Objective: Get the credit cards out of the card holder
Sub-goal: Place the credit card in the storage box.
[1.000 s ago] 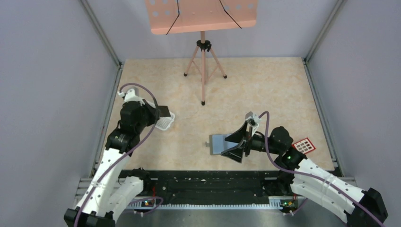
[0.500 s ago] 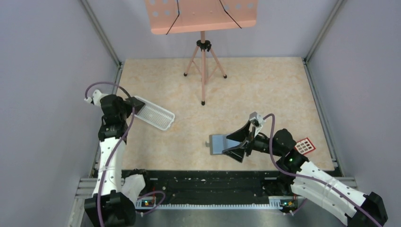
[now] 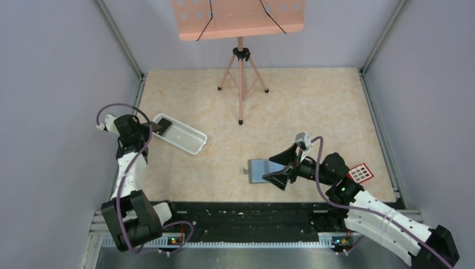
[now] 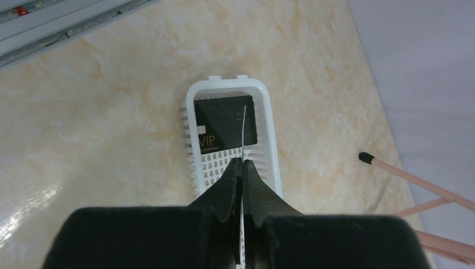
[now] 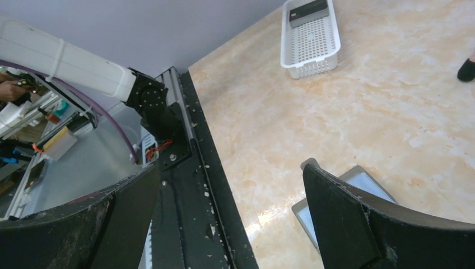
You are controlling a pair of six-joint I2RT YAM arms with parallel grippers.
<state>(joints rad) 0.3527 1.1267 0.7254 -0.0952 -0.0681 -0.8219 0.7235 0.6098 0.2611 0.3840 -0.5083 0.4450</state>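
Sitting in the white tray (image 4: 268, 134) is 1 black card (image 4: 224, 120) marked VIP. The left gripper (image 4: 243, 168) is pinched tight on a thin card (image 4: 245, 129) seen edge-on, just above that tray. The grey card holder (image 3: 256, 171) lies flat on the table (image 3: 313, 106), with the right gripper (image 3: 267, 168) at its right edge, fingers spread wide and empty. 1 red card (image 3: 360, 172) lies to the right of that arm.

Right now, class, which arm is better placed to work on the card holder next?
The right arm: its jaws stand wide open over the card holder. The left arm is far off over the white tray, jaws shut on a thin card.
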